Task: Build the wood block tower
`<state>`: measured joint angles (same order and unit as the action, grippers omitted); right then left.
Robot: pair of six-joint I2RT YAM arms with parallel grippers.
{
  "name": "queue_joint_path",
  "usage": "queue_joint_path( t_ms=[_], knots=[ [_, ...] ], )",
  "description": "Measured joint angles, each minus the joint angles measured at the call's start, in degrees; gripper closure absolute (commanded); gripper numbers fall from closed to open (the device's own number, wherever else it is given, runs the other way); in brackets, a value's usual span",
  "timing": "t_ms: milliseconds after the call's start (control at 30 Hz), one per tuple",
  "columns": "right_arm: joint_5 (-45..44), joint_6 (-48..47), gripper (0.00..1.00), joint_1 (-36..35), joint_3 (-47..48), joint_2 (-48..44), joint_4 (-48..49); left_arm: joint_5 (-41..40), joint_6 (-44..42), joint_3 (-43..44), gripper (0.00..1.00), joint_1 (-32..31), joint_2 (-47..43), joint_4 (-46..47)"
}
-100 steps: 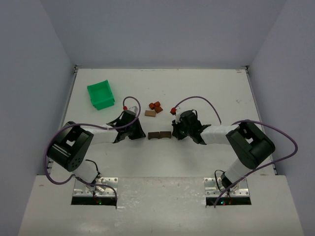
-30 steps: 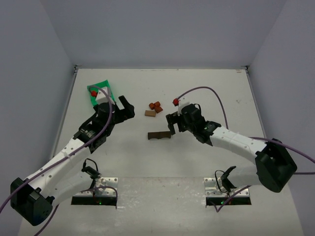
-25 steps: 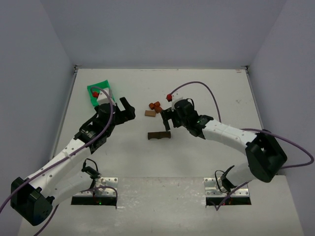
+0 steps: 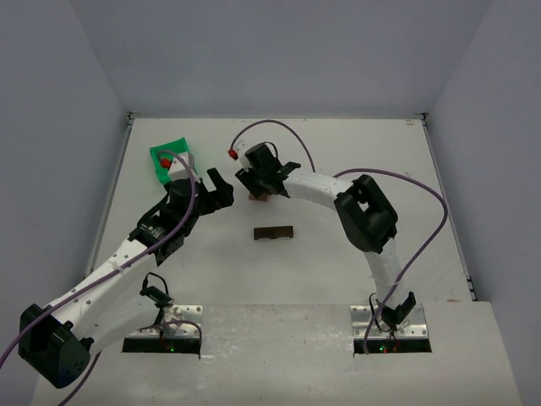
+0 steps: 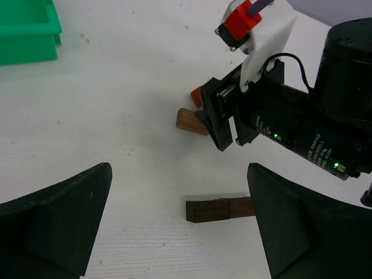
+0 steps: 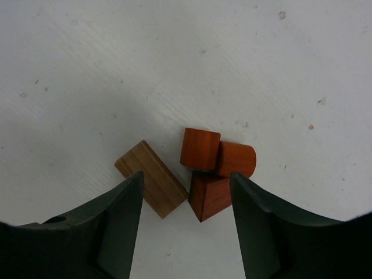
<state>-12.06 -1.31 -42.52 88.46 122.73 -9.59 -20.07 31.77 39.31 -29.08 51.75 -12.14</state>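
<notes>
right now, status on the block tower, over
Left gripper open, empty. Right gripper open above reddish blocks and tan block. Dark plank apart, tower unbuilt. Nothing blocking.

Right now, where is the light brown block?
In the right wrist view, the light brown block lies flat on the white table, low and centre-left, just left of the three reddish-orange blocks.

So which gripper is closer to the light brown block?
Right. The right gripper hangs directly above the light brown block; the left gripper sits well off to its left, not touching.
</notes>
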Motion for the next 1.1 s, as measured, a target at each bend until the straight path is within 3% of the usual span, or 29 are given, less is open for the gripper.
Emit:
queue_joint_path(
  t_ms=[233,533,1100],
  knots=[
    [0.0,-4.7,0.47,0.0,7.1,6.5,-1.5,0.2,0.0,0.0,0.00,0.0,0.0,0.2],
    [-3.3,-5.5,0.58,0.0,9.2,10.6,-1.6,0.1,0.2,-0.7,0.00,0.0,-0.6,0.3],
    [-5.6,-4.0,0.53,0.1,8.4,10.5,-0.5,-0.1,0.2,-0.8,0.00,0.0,-0.6,0.3]
  ],
)
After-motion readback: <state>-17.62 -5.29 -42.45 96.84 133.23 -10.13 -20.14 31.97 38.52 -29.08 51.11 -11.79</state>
